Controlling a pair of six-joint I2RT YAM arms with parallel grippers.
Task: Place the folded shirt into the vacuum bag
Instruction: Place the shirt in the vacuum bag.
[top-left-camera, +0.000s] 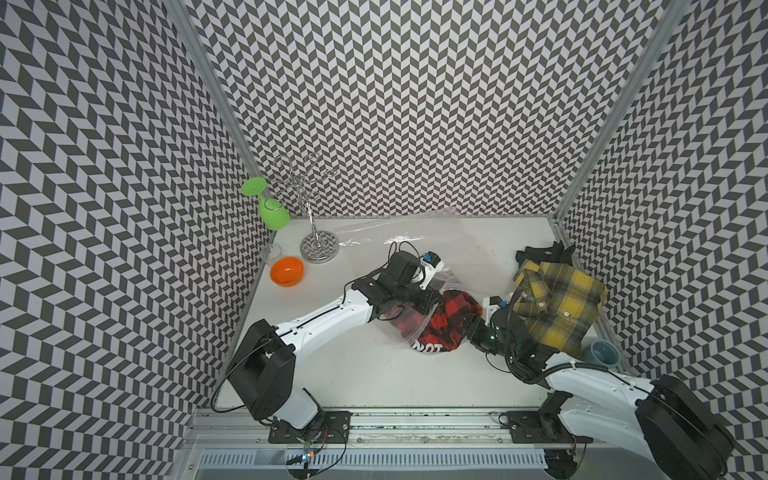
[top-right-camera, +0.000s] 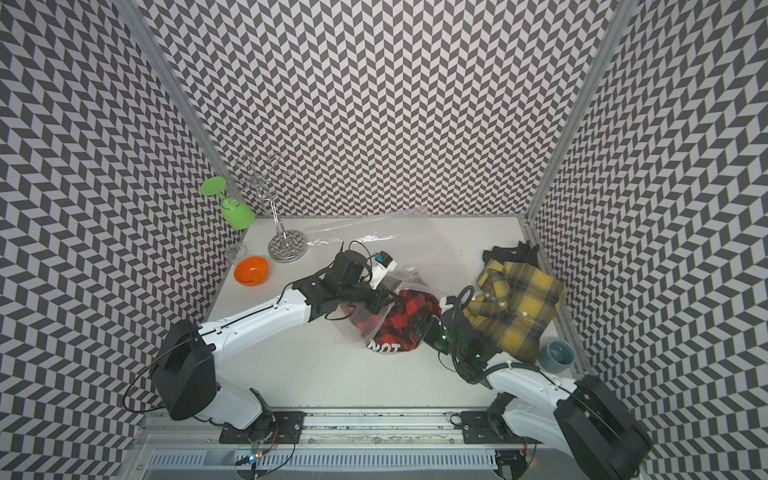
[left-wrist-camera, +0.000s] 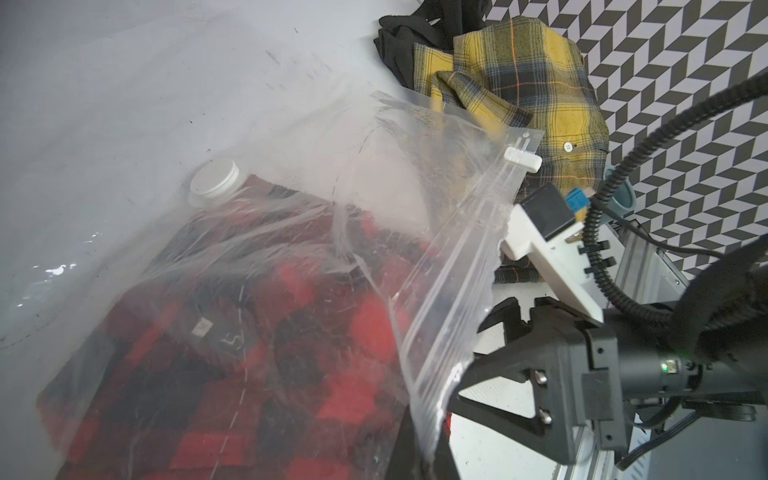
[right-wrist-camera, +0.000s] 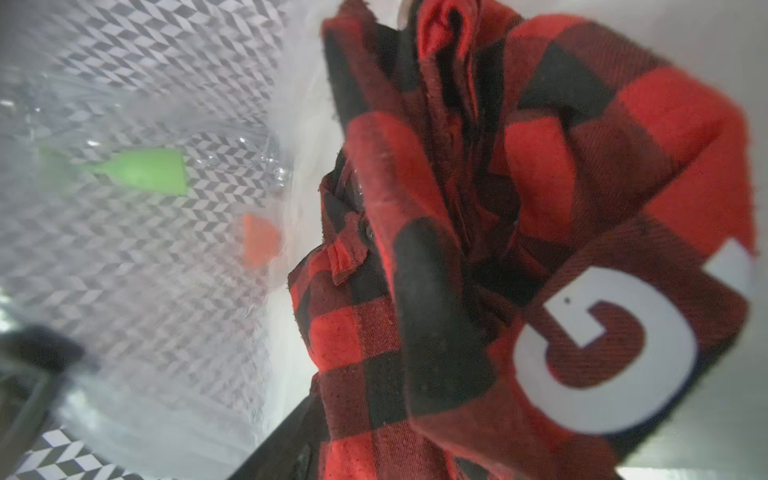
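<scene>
The folded shirt (top-left-camera: 451, 309) (top-right-camera: 409, 307), red-and-black plaid with white letters, lies mid-table. Its far part is inside the vacuum bag (top-left-camera: 399, 237) (top-right-camera: 365, 232), a crinkly clear bag. The lettered near end sticks out of the mouth. In the left wrist view the shirt (left-wrist-camera: 249, 353) shows through the plastic below the round white valve cap (left-wrist-camera: 215, 181). My left gripper (top-left-camera: 432, 303) (top-right-camera: 382, 305) (left-wrist-camera: 428, 465) is shut on the bag's zip edge (left-wrist-camera: 457, 266) and holds it raised. My right gripper (top-left-camera: 478, 320) (top-right-camera: 428, 328) stands open at the shirt's right end, and the shirt (right-wrist-camera: 540, 208) fills its wrist view.
A yellow plaid shirt (top-left-camera: 557, 307) lies on a black garment (top-left-camera: 540, 251) at the right wall. A blue-grey cup (top-left-camera: 602, 353) stands near it. At the back left are an orange bowl (top-left-camera: 286, 271), a clear glass (top-left-camera: 272, 251) and a chrome rack (top-left-camera: 319, 247) holding a green glass (top-left-camera: 272, 210).
</scene>
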